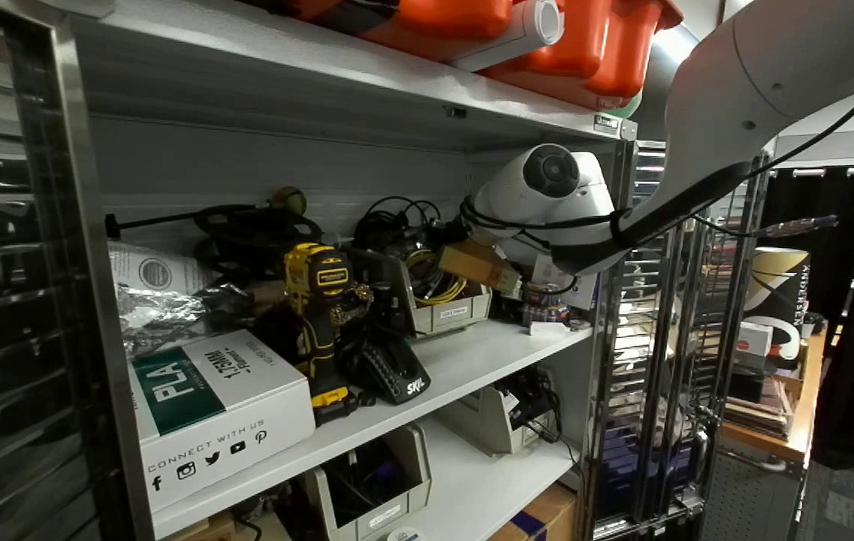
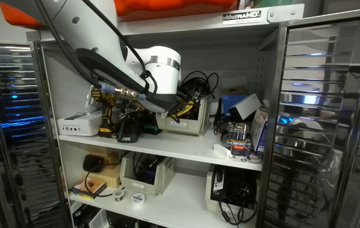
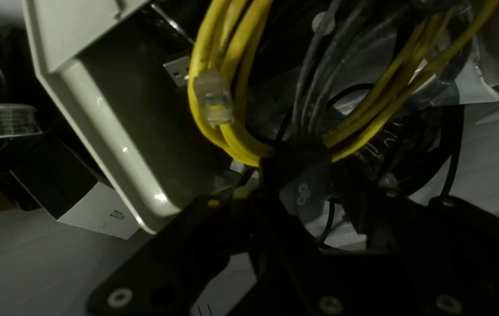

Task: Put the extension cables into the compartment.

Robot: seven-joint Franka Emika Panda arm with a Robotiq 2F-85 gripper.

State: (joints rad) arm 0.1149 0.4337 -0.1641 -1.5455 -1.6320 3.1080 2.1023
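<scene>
The compartment is the wide upper bay; its white shelf board shows in both exterior views. A grey bin stands on it, also in an exterior view and the wrist view. Yellow cables and grey cables lie in and over the bin. Black looped cables rise above it. My gripper is at the cables in the wrist view. Its fingers are partly open at a dark plug-like piece with a pale mark. The exterior views hide the fingers behind the wrist.
Left on the shelf are a PLA box, a yellow drill and a SKIL charger. Battery packs and boxes stand right of the bin. Metal doors flank the bay. Lower bins sit beneath.
</scene>
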